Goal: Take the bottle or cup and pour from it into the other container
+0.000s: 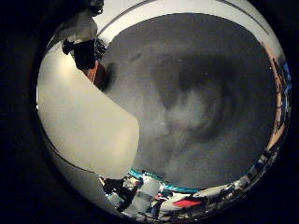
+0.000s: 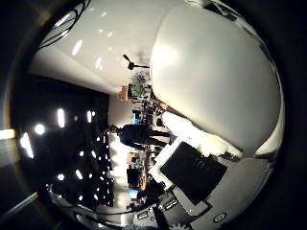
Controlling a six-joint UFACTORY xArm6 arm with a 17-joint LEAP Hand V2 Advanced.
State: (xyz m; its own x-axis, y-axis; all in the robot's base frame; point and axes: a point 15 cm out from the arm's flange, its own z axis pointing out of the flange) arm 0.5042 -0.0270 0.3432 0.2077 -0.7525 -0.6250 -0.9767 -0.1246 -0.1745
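Observation:
A smooth white rounded thing (image 2: 216, 77) fills much of the right thumb side palm view, so it is close to the palm. I cannot tell whether it is the bottle or the cup. In the right little finger side palm view a pale cream curved surface (image 1: 79, 117) lies close along one side, above a dark grey tabletop (image 1: 201, 93). Dark parts of my hand (image 1: 82, 47) show at that view's edge. The frames do not show whether the fingers are round the white thing.
A small brown thing (image 1: 97, 73) sits beside the hand's dark parts. Red, teal and white things (image 1: 173, 196) lie past the tabletop's edge. The thumb side view shows a dim room with ceiling lights (image 2: 58, 120) and a black panel (image 2: 192, 172) near the palm.

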